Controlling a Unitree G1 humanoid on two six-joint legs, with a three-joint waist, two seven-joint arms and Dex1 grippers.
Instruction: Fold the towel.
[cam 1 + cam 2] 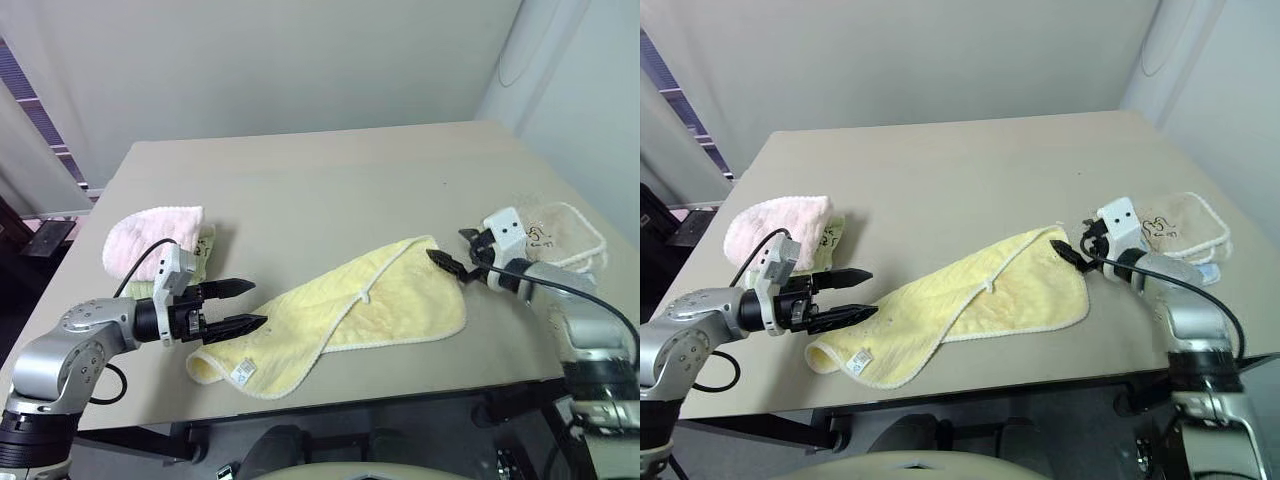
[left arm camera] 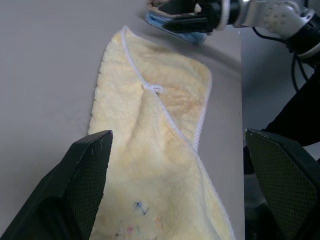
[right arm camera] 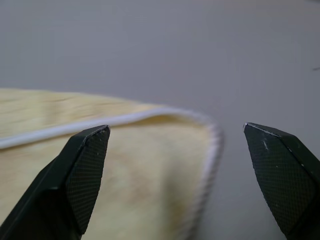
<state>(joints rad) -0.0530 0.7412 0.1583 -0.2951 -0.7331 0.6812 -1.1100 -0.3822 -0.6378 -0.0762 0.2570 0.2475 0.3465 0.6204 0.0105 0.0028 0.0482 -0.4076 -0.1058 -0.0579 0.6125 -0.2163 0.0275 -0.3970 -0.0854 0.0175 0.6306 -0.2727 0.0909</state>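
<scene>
- Towel [image 1: 350,315]: pale yellow, white edging, lying loosely folded and rumpled at the lower centre of the head views, on the table [image 1: 330,180]; small white label near its lower left end.
- Left gripper [image 1: 243,305]: lower left, fingers apart, tips at the towel's left end, holding nothing.
- Right gripper [image 1: 455,252]: right of centre, fingers apart, just beside the towel's upper right corner, empty.
- Pink towel [image 1: 150,235]: folded, left side.
- Beige towel [image 1: 565,235]: folded, far right.
</scene>
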